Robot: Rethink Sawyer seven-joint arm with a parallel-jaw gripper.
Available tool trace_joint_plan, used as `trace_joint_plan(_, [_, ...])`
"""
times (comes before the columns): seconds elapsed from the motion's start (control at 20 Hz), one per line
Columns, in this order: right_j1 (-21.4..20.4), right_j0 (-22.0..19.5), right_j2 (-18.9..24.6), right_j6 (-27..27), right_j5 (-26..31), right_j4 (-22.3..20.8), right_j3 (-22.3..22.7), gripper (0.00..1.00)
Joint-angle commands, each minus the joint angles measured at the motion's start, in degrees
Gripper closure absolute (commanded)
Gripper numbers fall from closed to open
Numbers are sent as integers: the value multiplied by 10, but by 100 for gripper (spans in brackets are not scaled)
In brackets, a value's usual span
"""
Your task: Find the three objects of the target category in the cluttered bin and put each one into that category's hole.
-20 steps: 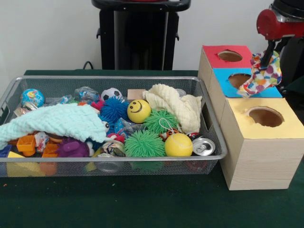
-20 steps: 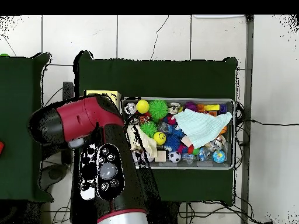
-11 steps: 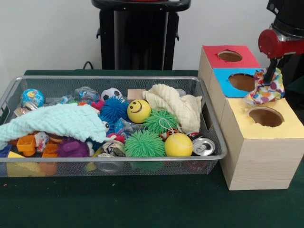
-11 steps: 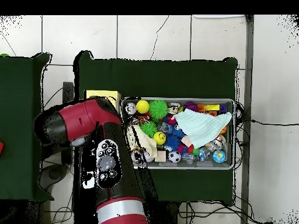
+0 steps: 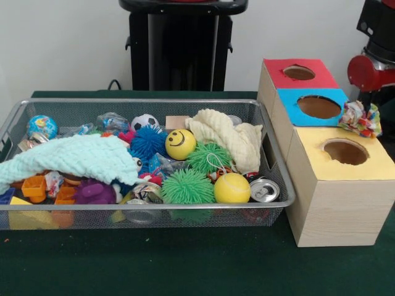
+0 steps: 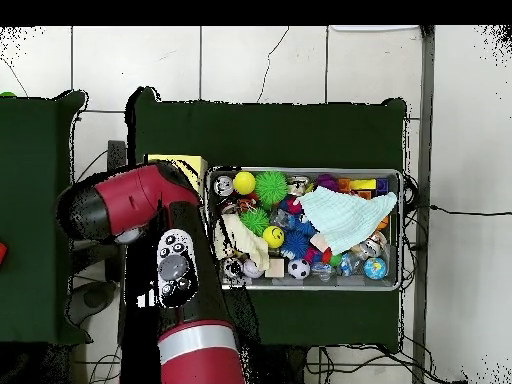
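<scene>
A bunched multicoloured spotted cloth [image 5: 361,118] hangs at the far right, beside the right edge of the blue-topped box [image 5: 290,102] and above the back corner of the yellow-topped box [image 5: 382,166]. My gripper [image 5: 369,106] comes down from the red arm joint [image 5: 370,71] and is shut on the cloth's top. The red-topped box [image 5: 274,69] stands behind. Each box top has a round hole. In the wire bin [image 5: 148,209] lie a mint knitted cloth [image 5: 68,157] and a cream cloth [image 5: 225,137]. In the overhead view the arm [image 6: 175,270] hides the gripper and most of the boxes.
The bin also holds a smiley ball [image 5: 180,143], green spiky balls [image 5: 187,187], a yellow ball [image 5: 232,188], a can [image 5: 265,190], a blue spiky ball [image 5: 147,142] and small toys. From above the bin [image 6: 402,230] sits right of the arm, with a yellow box corner [image 6: 170,161] showing.
The arm swung right, carrying the spotted cloth from over the blue box's hole to over the boxes' right edge; the cloth now hangs more bunched.
</scene>
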Motion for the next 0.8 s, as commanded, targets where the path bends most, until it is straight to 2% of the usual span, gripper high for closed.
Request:
trace_joint_plan(0.05, [52,-3,-6,83,4,-1,-62,100])
trace_joint_plan(0.5, [50,-12,1,63,8,4,-63,100])
trace_joint_plan(0.8, [29,-35,1,29,12,-2,-41,100])
